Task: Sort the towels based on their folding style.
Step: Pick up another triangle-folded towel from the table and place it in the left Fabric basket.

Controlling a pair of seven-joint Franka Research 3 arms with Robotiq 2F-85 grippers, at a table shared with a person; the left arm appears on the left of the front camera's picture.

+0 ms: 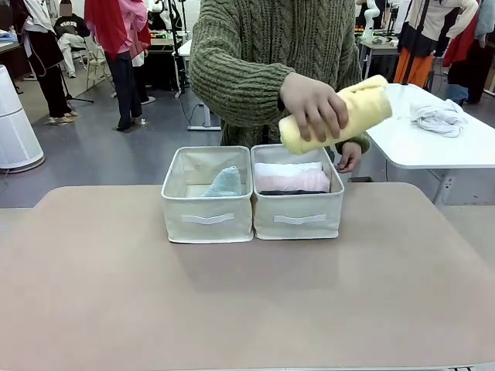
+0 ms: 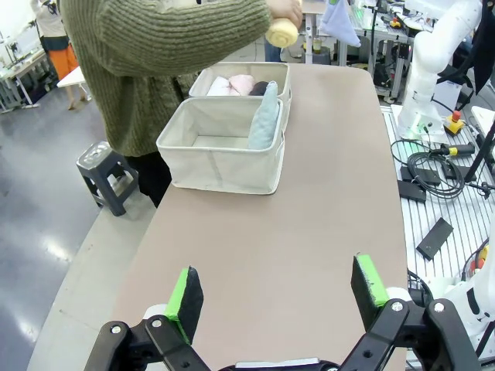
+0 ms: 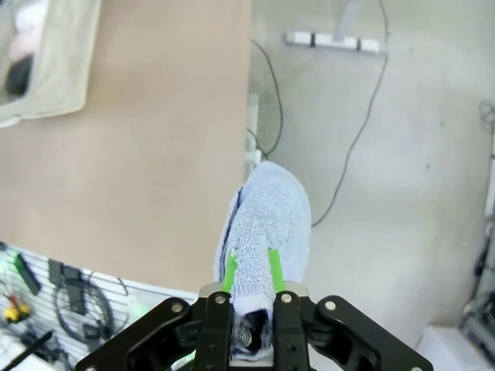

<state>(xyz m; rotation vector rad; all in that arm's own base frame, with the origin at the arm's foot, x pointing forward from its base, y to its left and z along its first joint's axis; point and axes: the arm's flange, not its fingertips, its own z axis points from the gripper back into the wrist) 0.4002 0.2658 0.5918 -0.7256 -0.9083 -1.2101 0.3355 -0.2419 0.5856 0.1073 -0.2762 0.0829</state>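
Note:
A person's hand (image 1: 313, 104) holds the yellow roll (image 1: 336, 114) tilted above the right cream bin (image 1: 298, 216). In that bin lie the white roll (image 1: 286, 168), the pale pink roll (image 1: 292, 181) and a dark grey roll (image 1: 292, 192). The left bin (image 1: 207, 219) holds the pale teal cone (image 1: 225, 182), which stands upright (image 2: 264, 117). My left gripper (image 2: 277, 290) hangs open and empty over the bare table, well short of the bins. My right gripper (image 3: 252, 272) is shut on the periwinkle blue cone (image 3: 267, 224), held out past the table's edge above the floor.
The tan table (image 1: 247, 294) stretches bare in front of the bins. A white side table (image 1: 433, 143) at the back right carries a whitish cloth bundle (image 1: 438, 116). A grey stool (image 2: 107, 170) stands by the person. Cables lie on the floor (image 3: 363, 116).

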